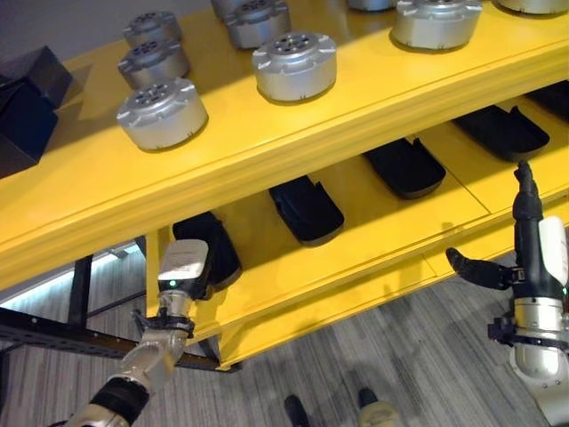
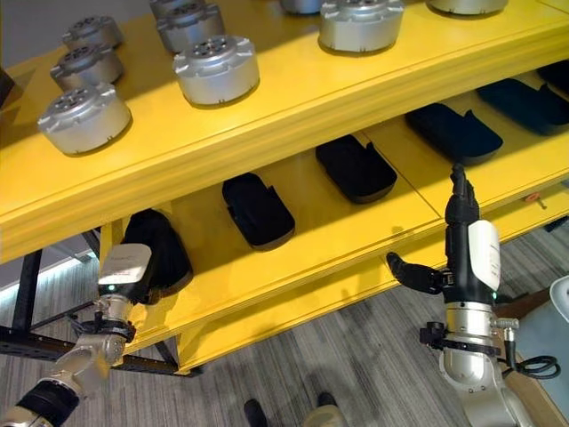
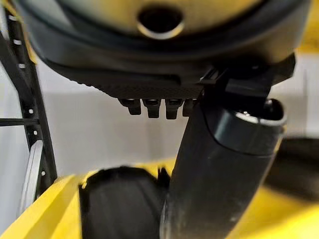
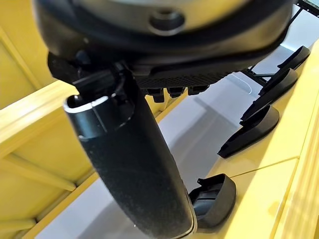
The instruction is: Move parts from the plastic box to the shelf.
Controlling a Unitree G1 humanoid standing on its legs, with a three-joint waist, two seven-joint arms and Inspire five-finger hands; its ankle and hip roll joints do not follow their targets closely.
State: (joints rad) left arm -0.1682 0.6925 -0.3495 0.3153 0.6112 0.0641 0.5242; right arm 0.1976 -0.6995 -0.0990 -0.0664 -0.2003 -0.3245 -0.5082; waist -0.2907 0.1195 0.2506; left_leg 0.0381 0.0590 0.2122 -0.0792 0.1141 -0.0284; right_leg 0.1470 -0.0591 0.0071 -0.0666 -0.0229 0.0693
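Round silver metal parts stand in rows on the top board of the yellow metal shelf, while black moulded plastic trays lie side by side along the lower board beneath them.

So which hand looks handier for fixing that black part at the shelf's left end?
Probably the left hand: it sits right at the leftmost black part. The right hand hangs past the lower shelf edge.

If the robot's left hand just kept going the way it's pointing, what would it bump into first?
Probably the black part at the lower shelf's left end; the left hand is already right at it, though depth is unclear.
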